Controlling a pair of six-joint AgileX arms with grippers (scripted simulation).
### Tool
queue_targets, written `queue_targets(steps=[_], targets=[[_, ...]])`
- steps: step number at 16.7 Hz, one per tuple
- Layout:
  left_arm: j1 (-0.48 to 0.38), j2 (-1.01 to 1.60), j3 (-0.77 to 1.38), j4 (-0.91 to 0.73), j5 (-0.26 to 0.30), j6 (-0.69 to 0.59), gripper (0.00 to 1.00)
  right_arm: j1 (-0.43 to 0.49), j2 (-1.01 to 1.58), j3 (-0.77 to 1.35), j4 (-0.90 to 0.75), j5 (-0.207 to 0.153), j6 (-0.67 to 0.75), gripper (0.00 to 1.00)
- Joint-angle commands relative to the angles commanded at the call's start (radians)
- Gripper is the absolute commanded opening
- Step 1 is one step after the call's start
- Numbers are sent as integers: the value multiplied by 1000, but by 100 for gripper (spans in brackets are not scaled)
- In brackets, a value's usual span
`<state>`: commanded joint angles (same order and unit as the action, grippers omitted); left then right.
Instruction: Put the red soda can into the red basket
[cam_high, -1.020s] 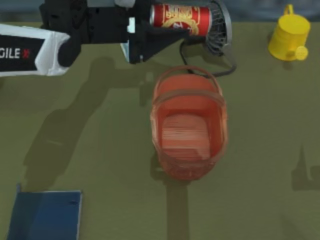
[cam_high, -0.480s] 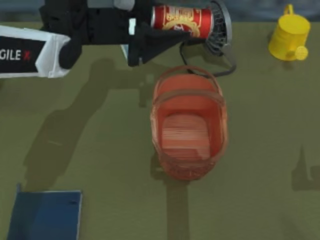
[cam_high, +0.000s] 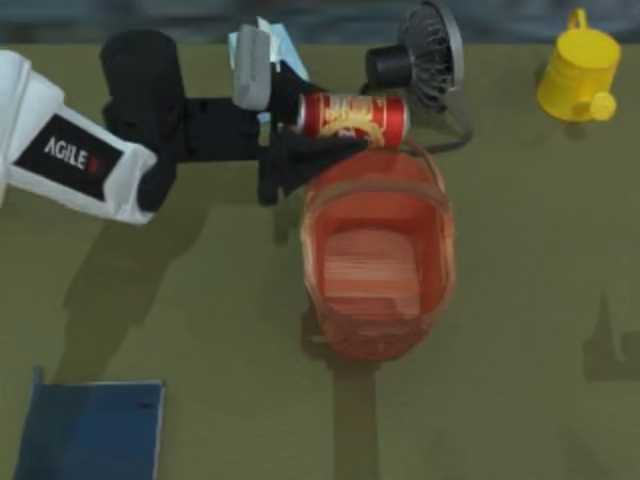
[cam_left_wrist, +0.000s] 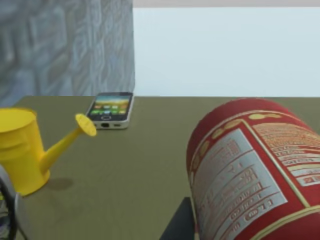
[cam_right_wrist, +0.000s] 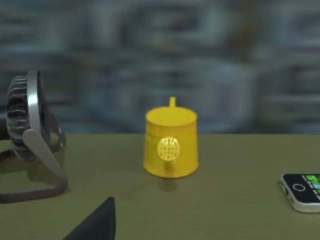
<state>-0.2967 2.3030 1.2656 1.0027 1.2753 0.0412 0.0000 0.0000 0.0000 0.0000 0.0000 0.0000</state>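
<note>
The can (cam_high: 353, 118) is riding on its side in the left gripper (cam_high: 330, 140), pinched between the black fingers, silver top pointing away from the arm. It is hanging just over the far rim of the basket (cam_high: 437, 262), beside the far handle, so the pickup is done and the carry is nearly there. What is left, by my reading: getting the can over the ribbed floor, just past and below the fingertips, lowering it and letting go. The basket is sitting empty right now.

The left arm is reaching in from the table's left, wrist roughly level, fingers pointing toward the basket. In the left wrist view the can (cam_left_wrist: 255, 170) is filling the foreground. Beyond the fingertips a fan (cam_high: 425, 55) is standing, a watering can (cam_high: 578, 70) farther off. The right gripper is parked out of the top view; cannot tell its state.
</note>
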Motion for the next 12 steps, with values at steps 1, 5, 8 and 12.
queue_targets(steps=[1,5,8,12], targets=[[1,11,-6,13,0,0,0,0,0,0,0,0,0,100],[1,13,-7,17,-1,0,0,0,0,0,0,0,0,100],[1,13,-7,17,-1,0,23,0,0,0,0,0,0,100],[1,13,-7,17,-1,0,53,0,0,0,0,0,0,100]])
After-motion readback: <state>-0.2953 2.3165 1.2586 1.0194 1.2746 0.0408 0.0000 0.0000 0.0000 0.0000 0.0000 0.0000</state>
